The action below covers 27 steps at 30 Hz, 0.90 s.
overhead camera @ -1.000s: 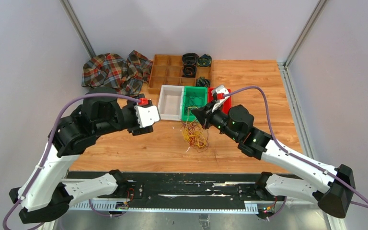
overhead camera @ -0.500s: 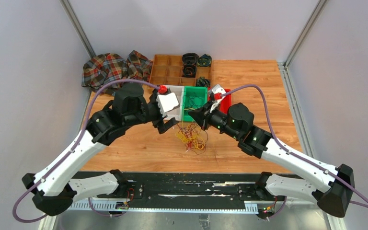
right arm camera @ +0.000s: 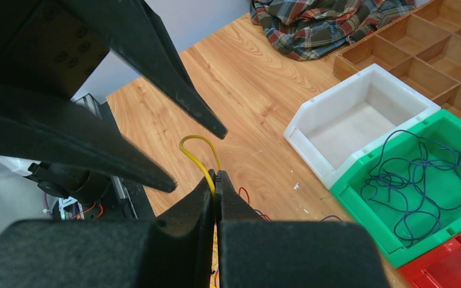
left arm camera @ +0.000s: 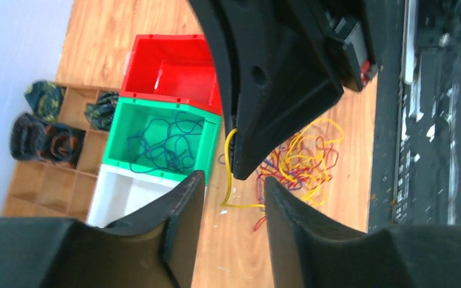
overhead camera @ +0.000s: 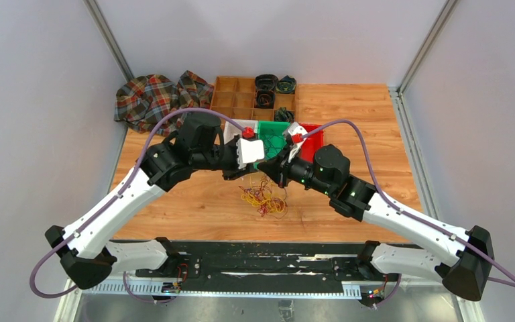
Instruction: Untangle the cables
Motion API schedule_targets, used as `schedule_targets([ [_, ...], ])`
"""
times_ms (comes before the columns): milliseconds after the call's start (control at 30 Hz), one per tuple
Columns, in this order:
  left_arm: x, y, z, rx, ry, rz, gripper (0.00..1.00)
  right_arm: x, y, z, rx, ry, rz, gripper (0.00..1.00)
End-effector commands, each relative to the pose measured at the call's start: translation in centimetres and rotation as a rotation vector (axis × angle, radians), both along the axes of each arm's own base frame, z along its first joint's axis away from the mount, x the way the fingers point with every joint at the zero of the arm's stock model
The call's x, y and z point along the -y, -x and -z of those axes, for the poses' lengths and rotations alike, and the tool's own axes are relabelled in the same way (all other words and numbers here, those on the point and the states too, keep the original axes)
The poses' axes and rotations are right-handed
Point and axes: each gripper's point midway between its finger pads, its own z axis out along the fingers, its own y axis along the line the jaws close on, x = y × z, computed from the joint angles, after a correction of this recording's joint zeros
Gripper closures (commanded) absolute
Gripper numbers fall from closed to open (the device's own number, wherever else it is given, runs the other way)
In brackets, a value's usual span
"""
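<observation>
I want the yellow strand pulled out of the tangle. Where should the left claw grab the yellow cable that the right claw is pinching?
Take the short bare stretch of yellow cable looping out just past the shut right claw's tips, above the tangled pile: it runs single there, clear of the rest. The open left claw faces it, so probably come straight in from the left, straddling it.

Pinching yellow cable in right gripper, tips pressed together; cable looping up just above tips. Flanking loop: spread black fingers of left gripper. On table: white bin, then green bin touching it, holding dark blue cables, then red bin. Beyond bins, wooden divider tray; plaid cloth by table's wall edge.
</observation>
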Motion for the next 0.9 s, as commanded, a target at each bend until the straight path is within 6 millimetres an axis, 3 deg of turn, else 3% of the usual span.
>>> schedule_targets([
  [0, -0.4, 0.7, -0.1, 0.052, -0.057, 0.091, 0.63, -0.7, 1.3, -1.8, 0.020, -0.045, -0.056, 0.99],
  [100, -0.1, 0.3, -1.0, 0.075, -0.031, 0.074, 0.84, -1.1, 1.6, -1.6, 0.011, -0.043, -0.077, 0.99],
  [233, -0.3, -0.5, -1.8, 0.094, -0.018, 0.028, 0.98, -1.3, 1.7, -1.1, 0.002, -0.034, -0.080, 0.99],
  [367, -0.6, -0.5, -3.8, 0.098, 0.036, -0.020, 0.99, -1.1, 1.2, -0.8, -0.007, -0.048, -0.046, 0.92],
  [533, -0.4, 2.7, -6.4, -0.014, 0.121, 0.046, 0.99, -1.4, -0.4, -0.8, -0.018, -0.087, 0.031, 0.78],
  [700, -0.8, 5.0, -7.2, -0.091, 0.123, 0.110, 1.00, -2.1, -1.8, -0.2, -0.030, -0.097, 0.078, 0.77],
  [867, -1.3, 5.3, -9.4, -0.041, 0.148, 0.106, 1.00, -2.8, -2.2, 1.3, -0.058, -0.087, 0.087, 0.76],
])
